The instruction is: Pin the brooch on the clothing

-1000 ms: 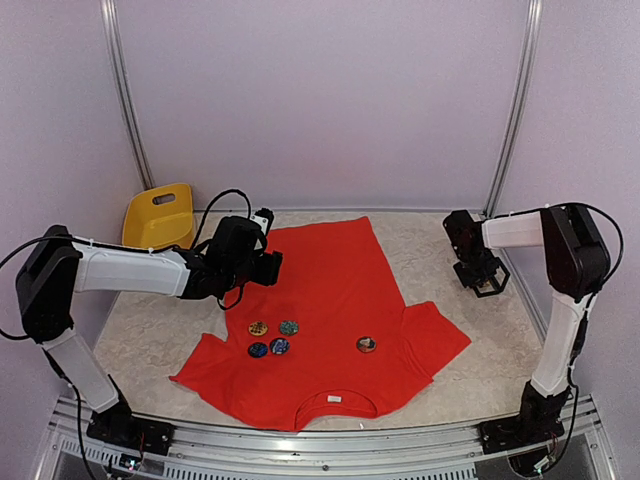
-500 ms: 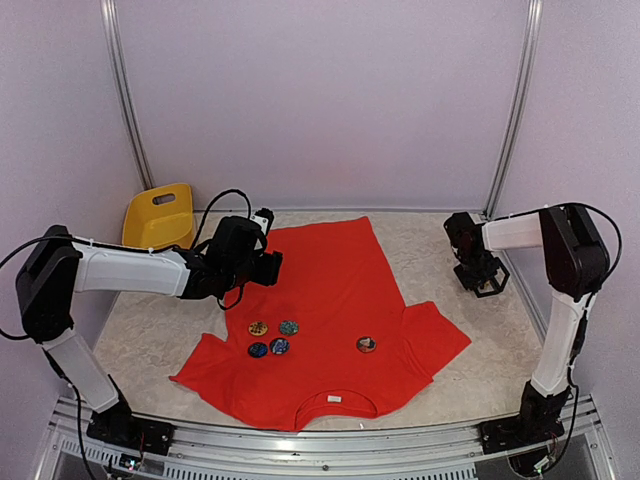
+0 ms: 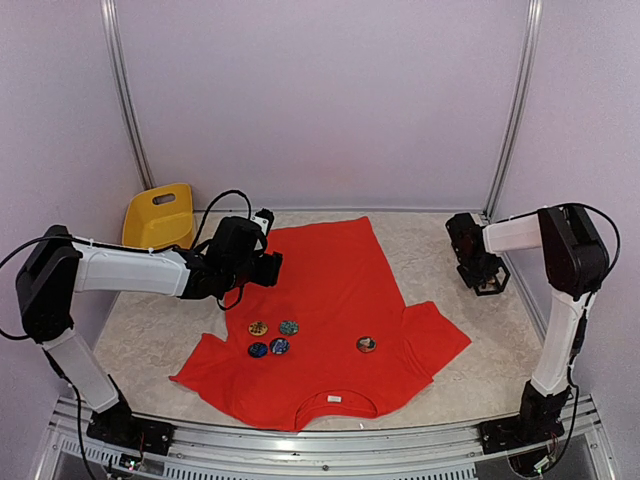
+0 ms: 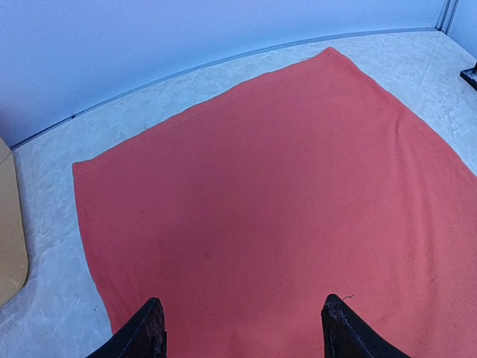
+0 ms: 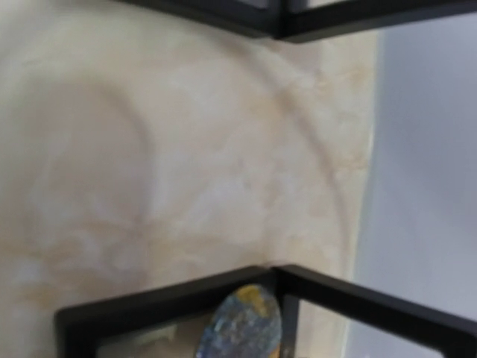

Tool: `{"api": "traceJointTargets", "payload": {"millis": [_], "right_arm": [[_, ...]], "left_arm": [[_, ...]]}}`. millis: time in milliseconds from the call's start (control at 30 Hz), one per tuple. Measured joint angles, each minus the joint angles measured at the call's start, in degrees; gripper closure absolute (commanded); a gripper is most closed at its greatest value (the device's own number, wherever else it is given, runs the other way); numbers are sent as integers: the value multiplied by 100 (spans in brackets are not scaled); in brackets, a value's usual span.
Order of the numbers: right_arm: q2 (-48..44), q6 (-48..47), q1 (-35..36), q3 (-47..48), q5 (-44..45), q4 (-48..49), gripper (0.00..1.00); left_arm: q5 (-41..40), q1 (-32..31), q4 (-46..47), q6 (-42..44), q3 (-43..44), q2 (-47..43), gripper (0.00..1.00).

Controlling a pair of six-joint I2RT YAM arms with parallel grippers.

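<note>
Left tool (image 4: 242,302) spread, empty above T-shirt (image 4: 283,186); right tool (image 5: 279,149): grip cannot be told; brooch (image 5: 246,324) at lower frame edge may slip if unclamped.

Marbled beige table (image 3: 150,335). Directly on it lie the clothing (image 3: 330,280), a red-orange T-shirt spread flat at centre with its neck toward the near edge, and a yellow container (image 3: 160,215) at the far left corner.
</note>
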Motion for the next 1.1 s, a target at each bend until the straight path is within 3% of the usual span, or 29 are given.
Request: {"api": "traceJointTargets", "payload": {"millis": [400, 700, 833, 1100], "right_arm": [[0, -94, -98, -199, 249, 262, 90], [0, -109, -157, -227, 378, 289, 91], [0, -118, -195, -249, 455, 302, 100], [-28, -127, -223, -249, 535, 352, 100]], "left_arm": [[37, 0, -26, 0, 66, 63, 33], [44, 0, -24, 0, 68, 63, 33], [74, 0, -24, 0, 68, 63, 33], [142, 0, -24, 0, 68, 63, 33]]}}
